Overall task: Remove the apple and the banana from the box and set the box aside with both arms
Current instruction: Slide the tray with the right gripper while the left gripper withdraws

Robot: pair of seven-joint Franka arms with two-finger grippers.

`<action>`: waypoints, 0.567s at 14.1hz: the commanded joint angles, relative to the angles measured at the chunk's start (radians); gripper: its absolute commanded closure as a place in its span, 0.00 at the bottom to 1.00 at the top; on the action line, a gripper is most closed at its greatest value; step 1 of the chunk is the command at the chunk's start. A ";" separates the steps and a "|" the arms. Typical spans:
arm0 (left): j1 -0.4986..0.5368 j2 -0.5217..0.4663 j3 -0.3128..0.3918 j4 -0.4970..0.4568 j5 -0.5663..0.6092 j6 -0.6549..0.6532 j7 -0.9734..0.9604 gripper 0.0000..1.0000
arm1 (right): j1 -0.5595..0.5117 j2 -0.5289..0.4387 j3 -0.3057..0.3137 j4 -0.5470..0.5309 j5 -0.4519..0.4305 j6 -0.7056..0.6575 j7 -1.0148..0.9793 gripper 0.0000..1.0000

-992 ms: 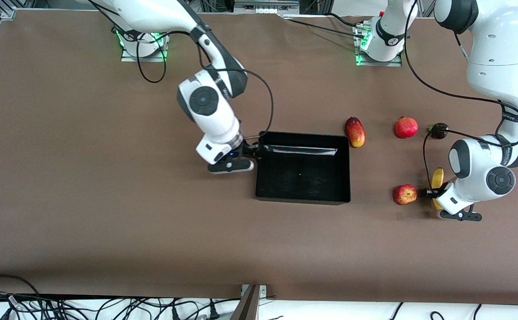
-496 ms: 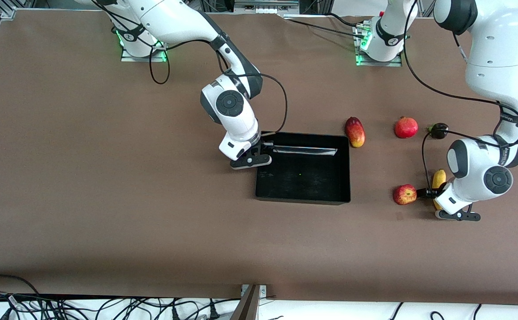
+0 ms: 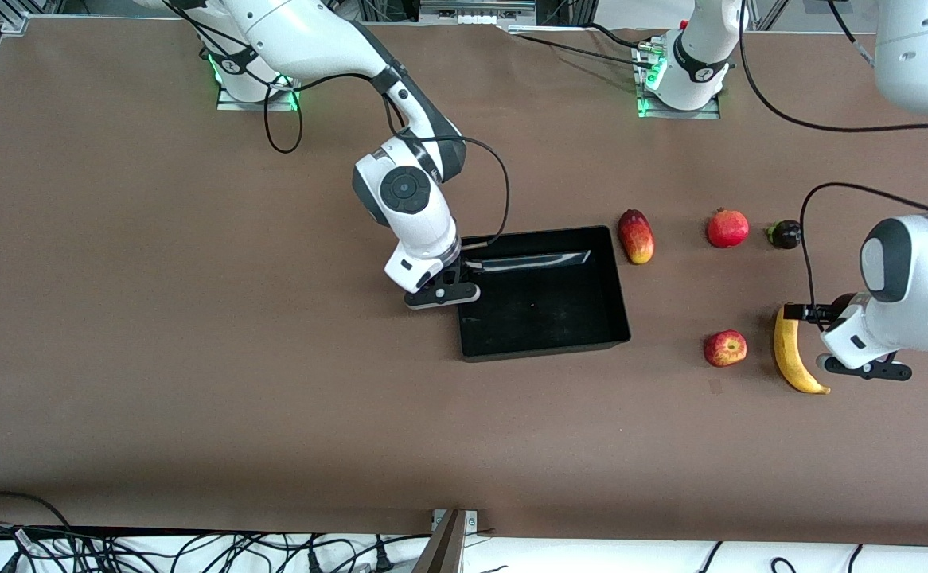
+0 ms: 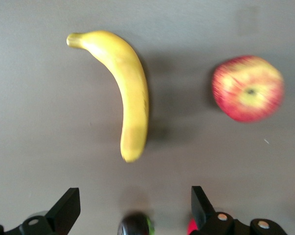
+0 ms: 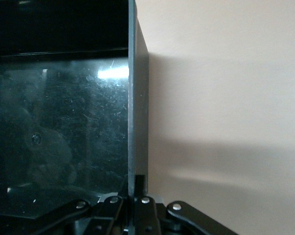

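Note:
The black box (image 3: pixel 547 306) sits mid-table, slightly turned. My right gripper (image 3: pixel 462 272) is at the box's wall toward the right arm's end and is shut on that wall (image 5: pixel 137 98), one finger inside and one outside, right gripper (image 5: pixel 137 185). The yellow banana (image 3: pixel 792 354) lies on the table toward the left arm's end, beside the red-and-yellow apple (image 3: pixel 725 348). My left gripper (image 3: pixel 810 313) hangs open and empty above the banana's blunt end. In the left wrist view the banana (image 4: pixel 130 93) and apple (image 4: pixel 247 88) lie apart from the left gripper (image 4: pixel 135 196).
A mango (image 3: pixel 636 236), a pomegranate (image 3: pixel 727 228) and a small dark fruit (image 3: pixel 785 234) lie in a row farther from the front camera than the apple and banana. Brown table (image 3: pixel 193 358) spreads toward the right arm's end.
My left gripper opened, let go of the banana and rose away toward the left arm's end. My right gripper shut on the box wall and the box turned a little.

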 commanded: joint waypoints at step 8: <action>-0.064 -0.323 -0.003 0.006 -0.126 -0.158 -0.074 0.00 | -0.122 -0.293 -0.242 -0.103 0.018 -0.366 -0.138 1.00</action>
